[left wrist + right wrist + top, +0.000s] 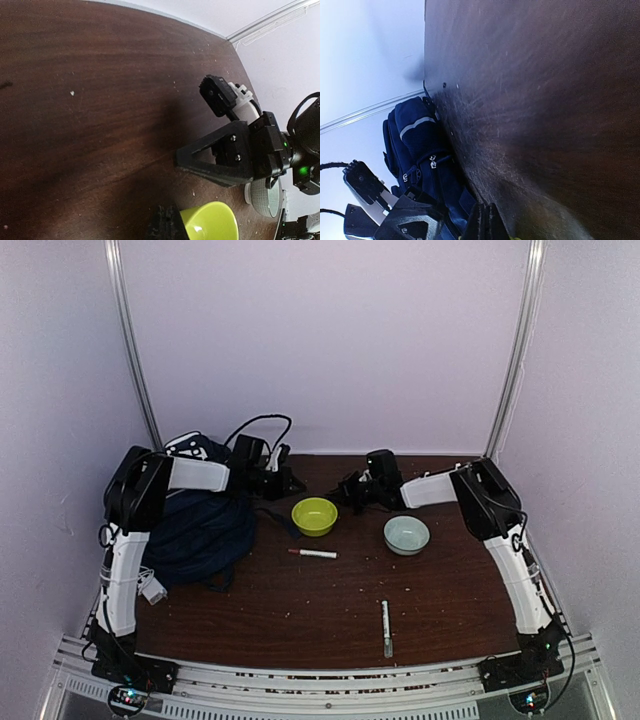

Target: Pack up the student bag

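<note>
The student bag [200, 525], navy blue with a white stripe, lies at the table's left side, partly under my left arm. In the right wrist view the student bag [417, 145] shows its zippers pulled shut. My left gripper [296, 483] hovers just right of the bag, behind the green bowl, shut and empty; its dark fingertips [169, 226] press together. My right gripper [344, 492] faces it from the right, also shut on nothing, its fingertips [485, 224] touching each other. The two grippers point at each other with a small gap between.
A yellow-green bowl [314, 516] sits at mid-table, a pale blue bowl [407, 535] to its right. A red-capped white marker [313, 554] lies in front of the green bowl. A white pen [386, 628] lies near the front edge. Walls close in on three sides.
</note>
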You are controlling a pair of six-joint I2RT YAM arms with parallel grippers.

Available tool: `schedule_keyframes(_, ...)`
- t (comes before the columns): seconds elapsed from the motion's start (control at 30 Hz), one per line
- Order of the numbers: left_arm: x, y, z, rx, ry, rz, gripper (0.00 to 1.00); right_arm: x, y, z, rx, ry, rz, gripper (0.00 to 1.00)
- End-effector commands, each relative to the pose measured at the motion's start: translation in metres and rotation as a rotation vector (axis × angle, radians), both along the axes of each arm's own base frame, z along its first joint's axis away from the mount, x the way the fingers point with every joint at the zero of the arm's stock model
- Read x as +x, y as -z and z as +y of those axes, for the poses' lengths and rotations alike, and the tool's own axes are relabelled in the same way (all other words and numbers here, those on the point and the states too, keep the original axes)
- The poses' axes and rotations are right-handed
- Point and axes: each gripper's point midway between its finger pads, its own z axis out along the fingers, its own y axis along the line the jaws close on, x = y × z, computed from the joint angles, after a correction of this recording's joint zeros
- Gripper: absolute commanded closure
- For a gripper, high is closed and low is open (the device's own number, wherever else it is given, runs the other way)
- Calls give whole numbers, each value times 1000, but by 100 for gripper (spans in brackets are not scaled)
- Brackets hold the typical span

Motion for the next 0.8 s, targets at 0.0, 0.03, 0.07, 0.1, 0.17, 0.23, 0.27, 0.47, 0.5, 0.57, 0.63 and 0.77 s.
schedule_keyframes(0.0,25,-84,25,59,-22,-219,100,21,-49,-50,-76,40,-141,100)
schedule_keyframes(0.03,23,-94,27,67,-21,-243,100,21,-57,-58,-119,31,-180,100)
schedule_keyframes(0.07,20,-103,30,72,-21,-261,100,15,-56,-66,-186,11,-177,100)
schedule_keyframes(0.1,16,-110,32,77,-20,-272,100,8,-58,-72,-241,-16,-191,100)
schedule_keyframes(0.17,5,-118,39,106,-20,-278,100,-11,-59,-78,-326,-84,-208,100)
schedule_keyframes(0.23,-14,-121,48,152,-11,-279,100,-33,-57,-84,-378,-143,-214,100)
schedule_keyframes(0.27,-26,-120,53,183,-4,-278,100,-44,-58,-87,-391,-162,-217,100)
schedule_keyframes(0.47,-99,-118,70,311,54,-286,99,-111,-65,-83,-453,-300,-279,100)
schedule_keyframes(0.5,-108,-116,72,319,59,-284,99,-125,-68,-74,-445,-346,-296,100)
schedule_keyframes(0.57,-122,-113,77,336,63,-273,99,-149,-66,-56,-427,-428,-307,100)
schedule_keyframes(0.63,-132,-108,85,370,53,-267,99,-166,-62,-43,-426,-475,-314,100)
schedule_keyframes(0.77,-141,-107,103,406,-13,-274,99,-188,-46,-12,-409,-517,-306,100)
